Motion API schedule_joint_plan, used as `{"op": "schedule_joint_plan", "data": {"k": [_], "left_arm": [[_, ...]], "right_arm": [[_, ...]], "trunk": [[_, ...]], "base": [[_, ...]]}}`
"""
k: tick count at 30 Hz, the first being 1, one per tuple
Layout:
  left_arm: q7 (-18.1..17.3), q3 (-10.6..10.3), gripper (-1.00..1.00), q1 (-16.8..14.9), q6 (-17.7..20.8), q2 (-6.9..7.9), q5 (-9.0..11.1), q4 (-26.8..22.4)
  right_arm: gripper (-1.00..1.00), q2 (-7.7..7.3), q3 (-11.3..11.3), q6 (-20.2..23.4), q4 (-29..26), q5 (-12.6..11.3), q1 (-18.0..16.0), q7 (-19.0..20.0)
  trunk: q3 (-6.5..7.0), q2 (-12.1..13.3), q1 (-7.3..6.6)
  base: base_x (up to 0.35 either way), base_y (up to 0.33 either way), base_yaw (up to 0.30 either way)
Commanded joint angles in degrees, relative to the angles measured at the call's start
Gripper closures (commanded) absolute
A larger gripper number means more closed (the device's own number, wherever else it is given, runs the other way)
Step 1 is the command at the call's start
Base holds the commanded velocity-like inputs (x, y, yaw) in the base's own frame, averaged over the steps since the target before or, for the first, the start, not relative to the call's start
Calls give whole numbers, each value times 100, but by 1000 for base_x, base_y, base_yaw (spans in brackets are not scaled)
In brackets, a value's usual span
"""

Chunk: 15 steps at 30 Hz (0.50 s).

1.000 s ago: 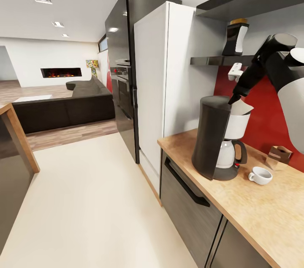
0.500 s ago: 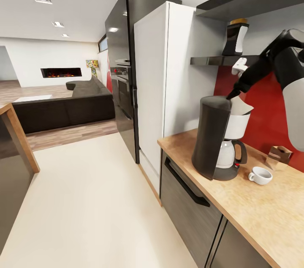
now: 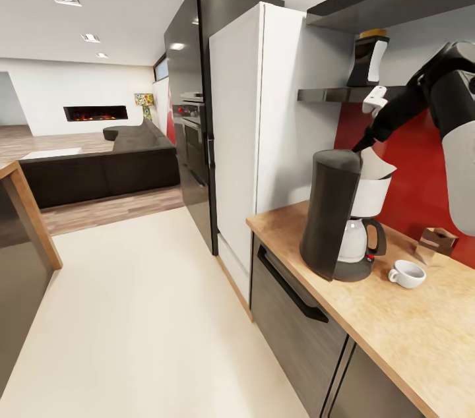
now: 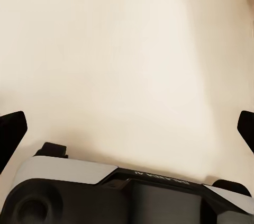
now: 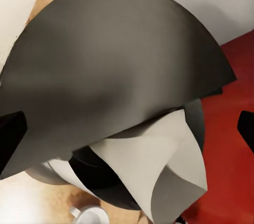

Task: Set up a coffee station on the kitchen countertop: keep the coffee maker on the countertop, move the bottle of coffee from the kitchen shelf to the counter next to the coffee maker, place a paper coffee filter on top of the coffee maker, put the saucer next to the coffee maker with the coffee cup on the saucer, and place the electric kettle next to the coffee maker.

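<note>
Right pincer (image 3: 361, 147) lifted off paper filter (image 3: 376, 166).

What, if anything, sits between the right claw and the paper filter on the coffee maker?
Nothing visible. The right claw hangs just above the paper filter, which sits in the top of the coffee maker. In the right wrist view the filter lies partly hidden behind the black tank below the open fingers.

paper coffee filter (image 5: 159, 166) lying in coffee maker (image 5: 111, 70) top, cup (image 5: 92, 214) below
</note>
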Motion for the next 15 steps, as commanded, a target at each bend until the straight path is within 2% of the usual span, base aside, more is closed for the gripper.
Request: {"op": "schedule_joint_plan", "data": {"k": [1,8,15], "left_arm": [[-5,18,-100,2,-3,-4,19,-8],[-5,18,-100,2,-3,-4,16,-9],[-5,18,-100,2,-3,-4,18,-8]], "right_arm": [[-100,-3,27,60,-6,9,-3,30],[-100,9,26,60,-9,8,-5,32],[-100,14,33,60,-10,10,-4,24]], "trunk": [[-7,-5,1],[-7,-5,1],[-7,-5,1]], "base": [[0,75,0],[0,85,16],[0,11,207]]}}
